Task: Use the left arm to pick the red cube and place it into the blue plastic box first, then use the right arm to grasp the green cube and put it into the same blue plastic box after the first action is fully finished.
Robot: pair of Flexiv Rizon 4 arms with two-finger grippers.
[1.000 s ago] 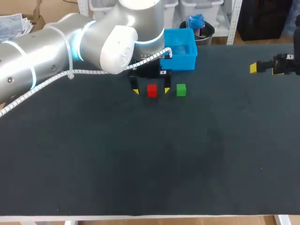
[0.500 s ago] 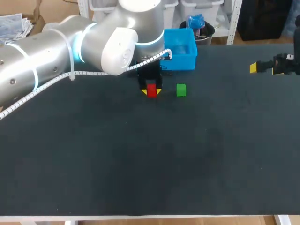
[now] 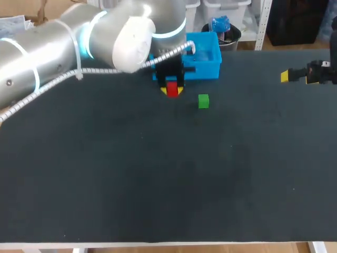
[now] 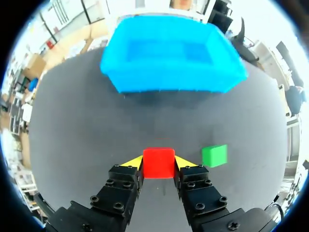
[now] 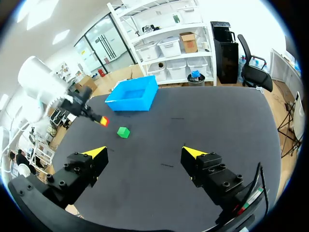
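My left gripper [image 3: 172,90] is shut on the red cube [image 3: 171,87], held a little above the table just in front of the blue plastic box [image 3: 209,66]. In the left wrist view the red cube [image 4: 158,162] sits between the yellow fingertips of my left gripper [image 4: 158,163], the green cube [image 4: 214,155] lies on the table beside it, and the blue box [image 4: 171,77] stands ahead, nothing showing inside it. The green cube [image 3: 203,101] rests on the table to the right of the red one. My right gripper [image 5: 145,153] stands open at the table's far right, nothing between its fingers; it shows the green cube [image 5: 123,132] and blue box [image 5: 133,96] far ahead.
The black table [image 3: 168,174] stretches wide in front of the cubes. My left arm [image 3: 79,45] comes in from the back left and hides part of the box's left side.
My left gripper has closed on the red cube and lifted it off the table, toward the blue box. The green cube and the right arm have not moved.
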